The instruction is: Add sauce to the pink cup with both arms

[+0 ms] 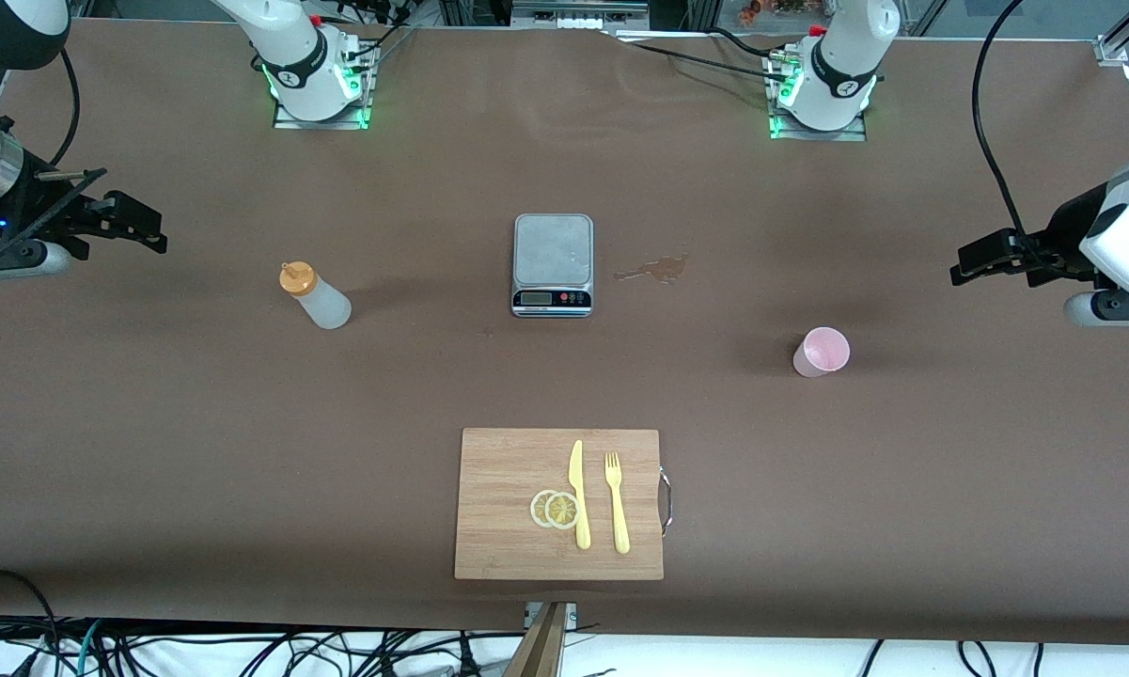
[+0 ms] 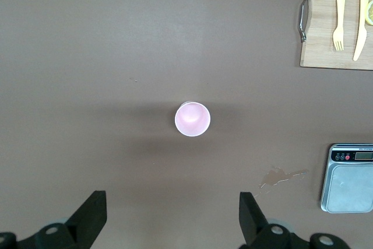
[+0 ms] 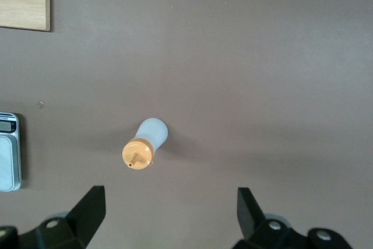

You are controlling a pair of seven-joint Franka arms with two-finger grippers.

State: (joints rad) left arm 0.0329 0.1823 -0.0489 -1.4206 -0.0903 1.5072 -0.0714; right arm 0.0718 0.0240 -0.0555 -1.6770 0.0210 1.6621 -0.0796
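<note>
The sauce (image 1: 316, 296) stands upright toward the right arm's end, ahead of the wide-open, empty right gripper (image 1: 136, 228), while the pink cup (image 1: 821, 353) stands upright nearest the equally open, empty left gripper (image 1: 978, 259).

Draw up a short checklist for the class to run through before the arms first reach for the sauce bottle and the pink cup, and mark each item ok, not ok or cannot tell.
1. Sauce bottle upright, orange cap on: ok.
2. Pink cup upright, mouth open: ok.
3. Left gripper open, above the cup: ok.
4. Right gripper open, above the bottle: ok.
5. Table dry: not ok, a small spill lies beside the scale.
6. Sauce level in the bottle: cannot tell.
</note>
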